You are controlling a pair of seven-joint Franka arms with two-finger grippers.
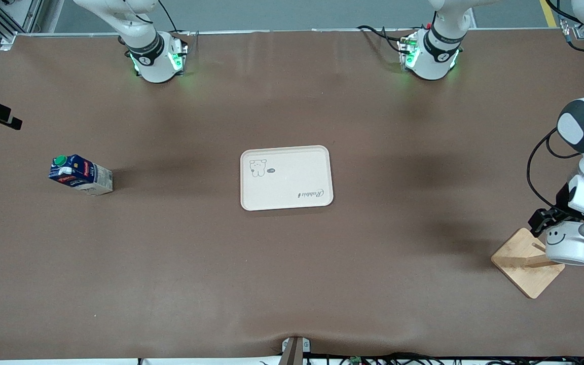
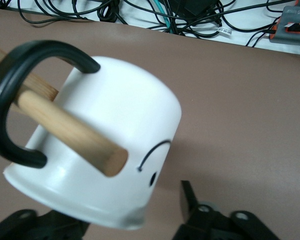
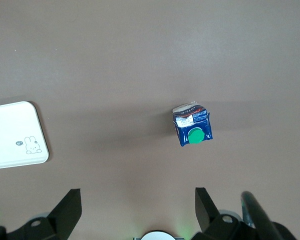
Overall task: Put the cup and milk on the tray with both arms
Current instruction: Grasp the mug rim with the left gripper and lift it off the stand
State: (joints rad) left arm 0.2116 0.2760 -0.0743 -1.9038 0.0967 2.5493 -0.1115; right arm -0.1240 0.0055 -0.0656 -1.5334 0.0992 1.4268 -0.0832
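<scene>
The white smiley cup (image 1: 568, 242) hangs by its black handle on a wooden peg (image 2: 64, 130) of the rack, at the left arm's end of the table. My left gripper (image 1: 571, 225) is open, its fingers on either side of the cup (image 2: 114, 125); a gap shows between one finger (image 2: 191, 200) and the cup. The milk carton (image 1: 81, 175) stands toward the right arm's end. My right gripper (image 3: 137, 197) is open and empty high over the table beside the milk (image 3: 192, 127); its fingers show at the left edge of the front view. The cream tray (image 1: 292, 172) lies at the table's middle.
The rack's square wooden base (image 1: 522, 263) stands near the table's edge at the left arm's end, with pegs sticking out. Cables lie along the table's edge (image 2: 190, 15). A corner of the tray (image 3: 9, 135) shows in the right wrist view.
</scene>
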